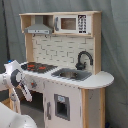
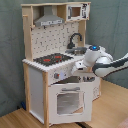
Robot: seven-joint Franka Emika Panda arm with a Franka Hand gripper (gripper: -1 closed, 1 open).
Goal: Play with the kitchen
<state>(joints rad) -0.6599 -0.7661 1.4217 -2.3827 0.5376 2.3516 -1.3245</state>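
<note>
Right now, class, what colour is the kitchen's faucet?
Black; the faucet shows best in the first exterior view.

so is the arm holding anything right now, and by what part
Cannot be told. In the second exterior view the tool sits at the front edge of the kitchen, just above the oven door, but no grip shows.

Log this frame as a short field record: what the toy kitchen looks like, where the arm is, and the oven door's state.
scene: toy kitchen against a grey backdrop
stovetop: black with red burners, beside the sink
faucet: black, arched
upper shelf: grey hood and microwave
arm: white, at the kitchen's front beside the stovetop edge
hand: near the knob panel above the oven; grip state unclear
oven door: windowed, appears tilted slightly open in the second exterior view
</note>
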